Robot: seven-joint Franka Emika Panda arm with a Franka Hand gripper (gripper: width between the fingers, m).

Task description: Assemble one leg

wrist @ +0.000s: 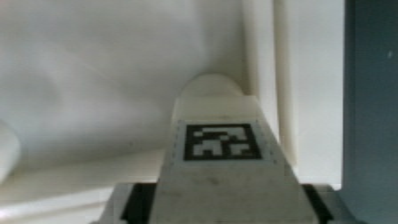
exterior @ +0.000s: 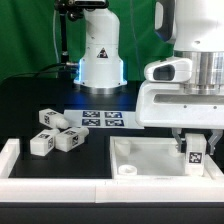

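Note:
My gripper (exterior: 195,150) is shut on a white leg (exterior: 195,155) with a black-and-white tag, held upright over the near right corner of the white square rimmed panel (exterior: 150,160). In the wrist view the leg (wrist: 222,140) runs out from between the black finger pads (wrist: 134,205), its tag facing the camera and its rounded end over the panel's white surface (wrist: 89,90). Whether the leg's end touches the panel I cannot tell. Three more legs (exterior: 55,132) lie loose on the black table at the exterior view's left.
The marker board (exterior: 103,118) lies flat behind the panel. A round socket (exterior: 127,172) shows at the panel's near left corner. A white rail (exterior: 20,160) borders the table's left and front. The arm's white base (exterior: 100,55) stands at the back.

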